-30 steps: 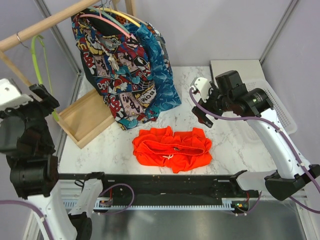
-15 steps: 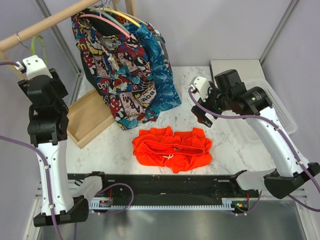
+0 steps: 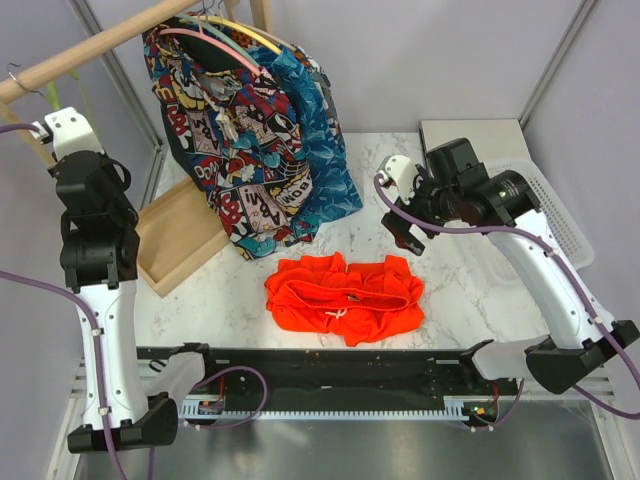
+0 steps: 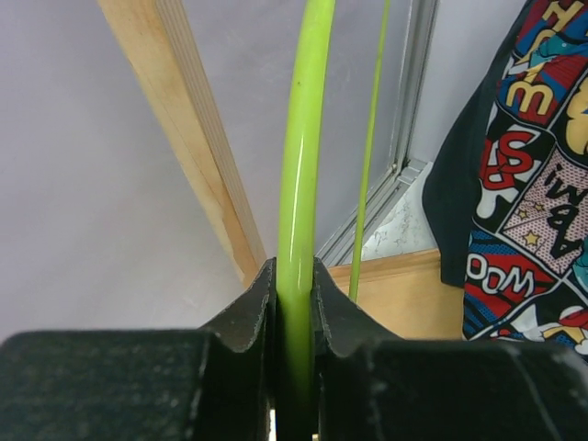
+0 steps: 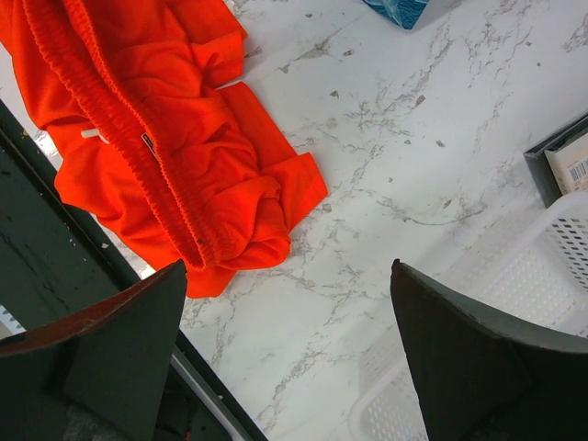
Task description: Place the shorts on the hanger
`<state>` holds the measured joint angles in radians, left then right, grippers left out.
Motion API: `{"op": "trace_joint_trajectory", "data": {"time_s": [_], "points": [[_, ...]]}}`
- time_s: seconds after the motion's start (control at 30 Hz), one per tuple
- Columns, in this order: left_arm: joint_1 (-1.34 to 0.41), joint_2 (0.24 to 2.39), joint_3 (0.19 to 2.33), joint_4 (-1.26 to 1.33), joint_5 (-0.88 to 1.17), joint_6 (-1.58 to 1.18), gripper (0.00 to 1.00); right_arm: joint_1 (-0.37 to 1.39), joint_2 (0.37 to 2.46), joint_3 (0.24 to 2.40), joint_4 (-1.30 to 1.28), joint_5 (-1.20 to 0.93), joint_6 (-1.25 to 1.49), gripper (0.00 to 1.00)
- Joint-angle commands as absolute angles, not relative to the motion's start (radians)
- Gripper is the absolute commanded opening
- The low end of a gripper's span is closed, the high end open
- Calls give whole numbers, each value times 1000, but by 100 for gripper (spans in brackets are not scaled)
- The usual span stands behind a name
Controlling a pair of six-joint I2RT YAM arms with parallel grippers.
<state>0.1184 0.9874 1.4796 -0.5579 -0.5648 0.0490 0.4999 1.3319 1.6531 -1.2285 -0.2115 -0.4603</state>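
The left gripper (image 4: pixel 294 276) is clamped on the hanger (image 4: pixel 303 138) beside the wooden rail (image 3: pixel 90 55), above the counter's (image 3: pixel 470 290) far-left corner. The shorts (image 3: pixel 343 297) lie crumpled mid-counter near the front edge, well apart from the hanger. The right gripper (image 5: pixel 287 271) hangs wide and empty, right of the shorts.

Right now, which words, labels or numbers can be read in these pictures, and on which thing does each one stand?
"OOM": on the comic-print garment, left wrist view; the start of the word does not show.
Other comic lettering on that garment: cut off or tilted, not surely readable.
A white label beside the white basket: too small to read.
A small tab on the shorts: too small to read.
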Motion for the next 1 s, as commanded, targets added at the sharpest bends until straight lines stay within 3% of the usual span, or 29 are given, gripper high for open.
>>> {"op": "trace_joint_trajectory", "data": {"time_s": [0.0,0.23,0.57,0.97], "points": [[121,953,1552,-419,-522,113,2,495,1341,1684,-1229,-215,-466,98],[106,951,1626,-480,-509,115,2,497,1350,1698,-1230,-222,-460,98],[97,819,1477,-495,-457,112,2,497,1347,1694,-1232,-222,-463,98],[98,643,1375,-837,-442,72,2,497,1345,1738,-1190,-230,-422,98]]}}
